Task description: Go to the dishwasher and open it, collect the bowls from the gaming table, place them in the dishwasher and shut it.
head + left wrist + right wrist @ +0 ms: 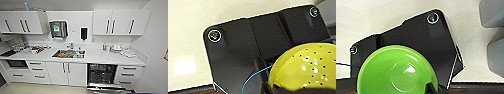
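Observation:
The dishwasher (102,74) stands open under the white counter, right of the sink. Its dark inside with wire racks shows, and its door (106,88) is folded down toward me. In the left wrist view a yellow bowl (308,66) with small dark and white specks hangs over the pale floor, with my left gripper (285,88) shut on its rim. A bright green bowl (397,71) shows in the right wrist view, and my right gripper (432,88) grips its edge. The gaming table is out of view.
A sink (68,53) with dishes sits mid-counter, and a dish rack (37,48) stands to its left. White cabinets and drawers (128,74) flank the dishwasher. A black-fronted oven (17,63) is at the left. A wall (156,62) closes the right side.

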Robot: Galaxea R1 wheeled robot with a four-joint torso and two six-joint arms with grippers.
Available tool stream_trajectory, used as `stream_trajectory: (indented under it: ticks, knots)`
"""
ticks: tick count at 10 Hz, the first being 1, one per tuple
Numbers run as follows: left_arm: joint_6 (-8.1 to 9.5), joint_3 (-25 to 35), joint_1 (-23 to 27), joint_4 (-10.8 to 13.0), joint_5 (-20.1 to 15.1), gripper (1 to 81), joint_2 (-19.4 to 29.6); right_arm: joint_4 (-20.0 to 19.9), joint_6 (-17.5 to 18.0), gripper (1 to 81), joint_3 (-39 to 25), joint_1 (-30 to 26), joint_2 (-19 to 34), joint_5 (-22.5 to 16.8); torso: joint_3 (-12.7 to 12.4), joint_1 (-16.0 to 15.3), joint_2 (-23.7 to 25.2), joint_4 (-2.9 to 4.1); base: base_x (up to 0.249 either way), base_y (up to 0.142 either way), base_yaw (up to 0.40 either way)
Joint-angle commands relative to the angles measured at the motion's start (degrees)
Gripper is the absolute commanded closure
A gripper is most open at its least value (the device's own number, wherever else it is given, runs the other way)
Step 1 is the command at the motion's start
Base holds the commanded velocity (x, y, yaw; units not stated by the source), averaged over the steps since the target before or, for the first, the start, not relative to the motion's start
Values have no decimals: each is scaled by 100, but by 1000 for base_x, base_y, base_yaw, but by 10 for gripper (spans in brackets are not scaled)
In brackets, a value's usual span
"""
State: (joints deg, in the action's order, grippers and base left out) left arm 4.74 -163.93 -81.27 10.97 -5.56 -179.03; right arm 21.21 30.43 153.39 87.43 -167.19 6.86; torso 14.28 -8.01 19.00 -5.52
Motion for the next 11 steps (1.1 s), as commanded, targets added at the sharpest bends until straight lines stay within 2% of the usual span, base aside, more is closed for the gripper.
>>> stream_trajectory:
  ticks: [1, 11]
  knots:
    - [0, 1, 300, 28, -314, 811, -37, 15, -11, 811, 14, -248, 78, -238, 0, 0, 0, 0, 133, -63, 0]
    - [0, 1, 300, 37, -314, 811, -28, 32, -2, 811, 14, -274, 70, -239, 2, -9, -9, 0, 133, -63, 0]
